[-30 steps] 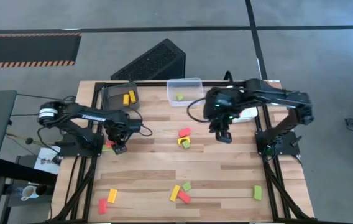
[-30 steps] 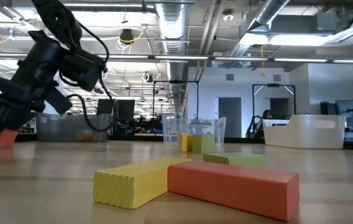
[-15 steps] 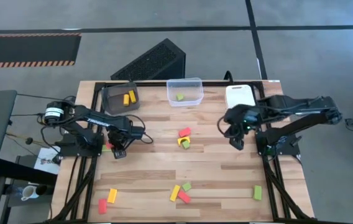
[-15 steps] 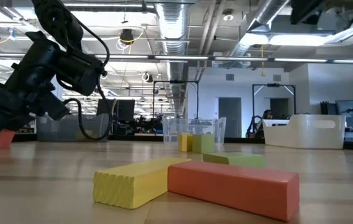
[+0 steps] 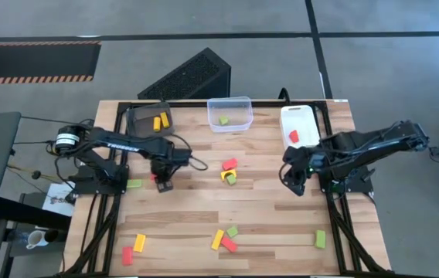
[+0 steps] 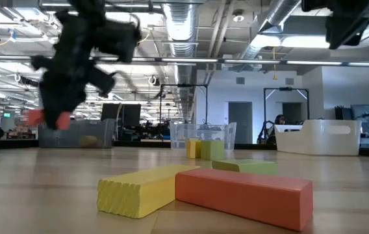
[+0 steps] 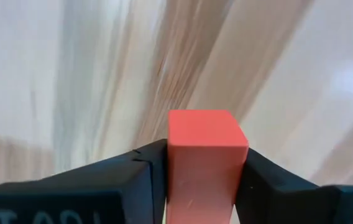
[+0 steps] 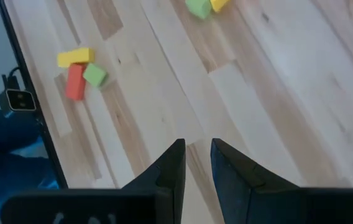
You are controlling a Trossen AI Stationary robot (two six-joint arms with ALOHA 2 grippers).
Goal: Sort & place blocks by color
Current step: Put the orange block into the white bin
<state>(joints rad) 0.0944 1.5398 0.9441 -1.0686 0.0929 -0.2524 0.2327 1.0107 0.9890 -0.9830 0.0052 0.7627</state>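
My left gripper (image 5: pixel 161 184) is left of the table's middle, shut on a red block (image 7: pixel 206 155) that also shows in the low view (image 6: pixel 41 117). A green block (image 5: pixel 134 184) lies flat to its left. My right gripper (image 5: pixel 295 185) hovers near the right edge with its fingers a narrow gap apart (image 8: pixel 198 165) and nothing between them. Red (image 5: pixel 229 164), yellow (image 5: pixel 225 175) and green (image 5: pixel 232 179) blocks lie mid-table. More blocks lie flat along the near edge (image 5: pixel 217 239). My left gripper pinches the red block between its two fingers (image 7: pixel 145 174), one on each opposite long side. The block's free end (image 7: pixel 207 127) sticks out past the fingertips. The fingers slant down from above. The block hangs clear of the table (image 6: pixel 41 117).
At the far edge stand a dark brown bin (image 5: pixel 148 120) with yellow blocks, a clear bin (image 5: pixel 229 113) with a green block, and a white bin (image 5: pixel 299 123) with a red block. Near-edge blocks: yellow (image 5: pixel 139 243), red (image 5: pixel 127 255), green (image 5: pixel 320 239). Bare wood lies between the clusters.
My left gripper has risen from the table with the red block and moved toward the table's middle; the green block beside it stayed put. My right arm has drawn back from over the white bin toward the right and near edges, uncovering the bin.
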